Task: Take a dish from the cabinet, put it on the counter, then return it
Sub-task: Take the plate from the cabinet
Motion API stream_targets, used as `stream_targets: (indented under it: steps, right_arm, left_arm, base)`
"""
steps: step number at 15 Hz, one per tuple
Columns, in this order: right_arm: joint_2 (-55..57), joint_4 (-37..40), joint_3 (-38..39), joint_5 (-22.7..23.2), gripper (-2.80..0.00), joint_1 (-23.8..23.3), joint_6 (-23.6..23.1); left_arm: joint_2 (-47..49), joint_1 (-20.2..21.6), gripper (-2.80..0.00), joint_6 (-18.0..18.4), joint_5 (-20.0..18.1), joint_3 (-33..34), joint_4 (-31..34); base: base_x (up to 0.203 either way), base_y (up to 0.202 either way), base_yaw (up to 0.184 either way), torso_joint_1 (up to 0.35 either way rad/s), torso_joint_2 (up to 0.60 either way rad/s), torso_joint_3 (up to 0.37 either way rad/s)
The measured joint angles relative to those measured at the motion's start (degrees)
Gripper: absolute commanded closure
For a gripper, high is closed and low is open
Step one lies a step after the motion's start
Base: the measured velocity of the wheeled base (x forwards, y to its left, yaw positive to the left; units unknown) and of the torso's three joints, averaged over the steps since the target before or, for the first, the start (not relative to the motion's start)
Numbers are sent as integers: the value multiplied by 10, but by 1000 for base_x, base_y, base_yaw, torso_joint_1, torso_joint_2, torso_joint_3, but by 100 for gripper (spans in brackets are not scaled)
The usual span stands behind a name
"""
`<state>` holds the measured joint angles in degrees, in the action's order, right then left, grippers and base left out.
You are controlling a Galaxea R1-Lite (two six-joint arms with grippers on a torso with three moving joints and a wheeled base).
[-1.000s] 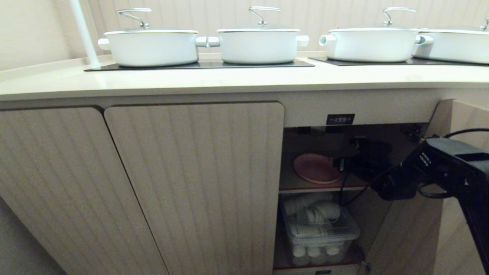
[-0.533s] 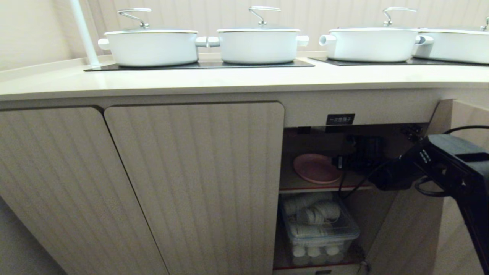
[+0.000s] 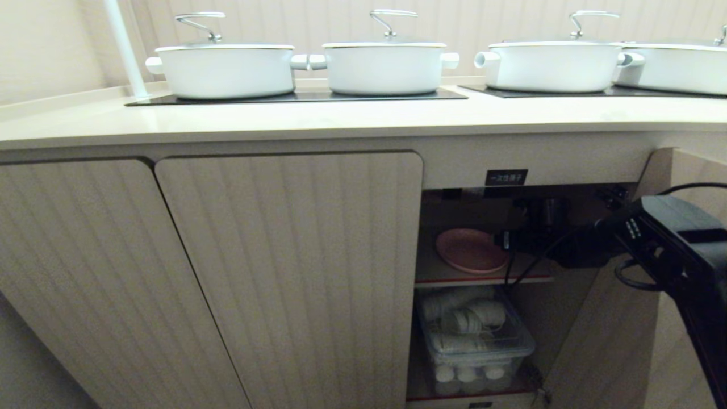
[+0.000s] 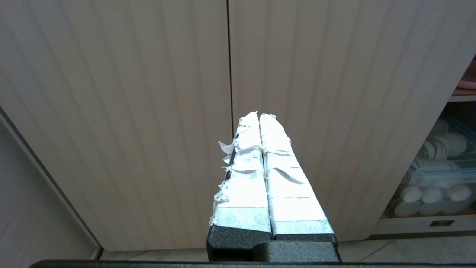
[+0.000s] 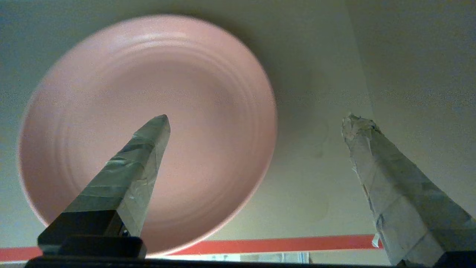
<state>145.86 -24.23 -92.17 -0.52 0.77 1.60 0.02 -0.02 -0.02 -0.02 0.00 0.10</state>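
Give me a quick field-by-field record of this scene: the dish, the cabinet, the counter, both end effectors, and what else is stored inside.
Dish: round matte pink plate, flat on the cabinet's inner shelf
Cabinet: beige fluted-door unit with small black label, door open
Counter: pale cream worktop, no plate on it
Right end effector: open, inside the cabinet above the plate, one finger over it, one beside it
Left end effector: shut, facing closed fluted doors
Lower compartment: clear plastic lidded box of white round items

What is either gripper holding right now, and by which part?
Nothing. The right gripper is open inside the cabinet, one finger over the pink plate, not closed on it. The left gripper is shut and empty.
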Motion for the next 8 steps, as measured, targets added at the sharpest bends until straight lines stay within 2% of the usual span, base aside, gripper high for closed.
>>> stream_targets:
  steps: [8]
  right_arm:
    - [15, 42, -27, 4, -280, -1, 1]
  left_arm:
    - [0, 0, 0, 0, 0, 0, 0]
  base:
    - [0, 0, 0, 0, 0, 0]
